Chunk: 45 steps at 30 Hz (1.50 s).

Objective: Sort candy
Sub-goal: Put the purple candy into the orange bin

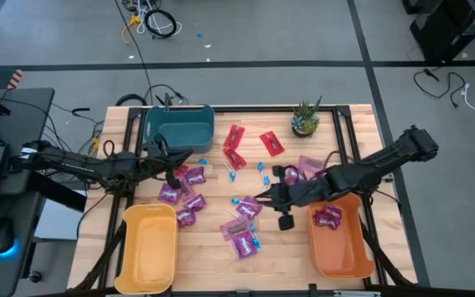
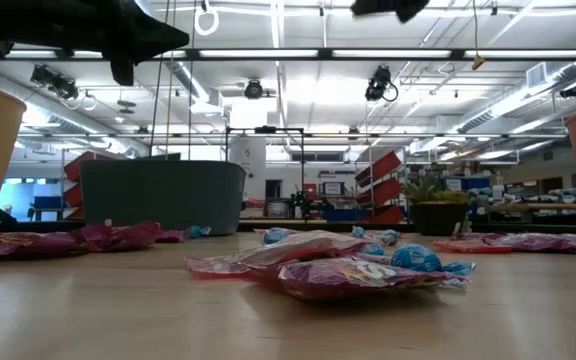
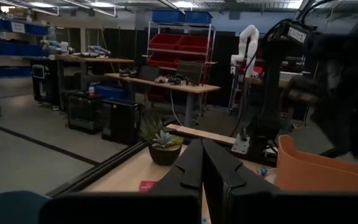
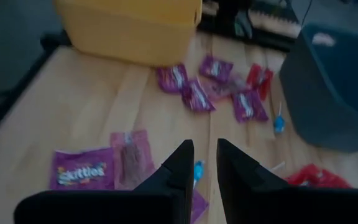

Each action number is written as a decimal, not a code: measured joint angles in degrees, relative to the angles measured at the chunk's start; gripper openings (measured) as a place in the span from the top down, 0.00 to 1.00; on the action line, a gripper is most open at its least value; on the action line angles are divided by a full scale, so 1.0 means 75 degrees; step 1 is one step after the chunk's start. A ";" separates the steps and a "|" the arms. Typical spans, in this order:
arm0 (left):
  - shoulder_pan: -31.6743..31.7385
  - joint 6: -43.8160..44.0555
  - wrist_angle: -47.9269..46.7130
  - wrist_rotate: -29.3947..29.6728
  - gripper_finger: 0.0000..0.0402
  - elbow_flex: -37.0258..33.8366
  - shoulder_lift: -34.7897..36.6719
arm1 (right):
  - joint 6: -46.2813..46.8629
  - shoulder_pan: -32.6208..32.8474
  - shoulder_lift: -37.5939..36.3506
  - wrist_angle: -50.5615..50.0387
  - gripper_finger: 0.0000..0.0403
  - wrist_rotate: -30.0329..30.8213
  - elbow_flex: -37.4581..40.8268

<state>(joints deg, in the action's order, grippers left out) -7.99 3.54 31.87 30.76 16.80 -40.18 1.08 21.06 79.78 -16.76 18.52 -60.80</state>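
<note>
Two grippers: left gripper clenched empty mid-table; right gripper slightly parted above a blue lollipop, descent next.

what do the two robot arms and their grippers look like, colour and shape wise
Both arms are matte black, built of slim jointed segments with thicker rounded joints. The left gripper and the right gripper each end in two flat, dark, wedge-shaped fingers that taper toward the tips. No markings show on the fingers. Black cables trail beside the left arm's base.
</note>
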 joint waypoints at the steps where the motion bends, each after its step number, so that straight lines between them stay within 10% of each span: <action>1: 0.0000 0.0028 -0.0019 0.0002 0.99 0.0000 0.0000 | 0.0057 -0.0039 0.0156 0.0021 0.86 0.0000 0.0000; 45: 0.0000 0.0212 -0.0505 -0.0666 0.99 0.0000 0.0003 | 0.1063 -0.0464 0.3702 -0.0514 0.62 -0.0605 0.0002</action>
<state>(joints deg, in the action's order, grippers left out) -7.99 5.13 28.09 25.77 16.80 -40.16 9.05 17.58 107.55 -20.61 13.98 -60.78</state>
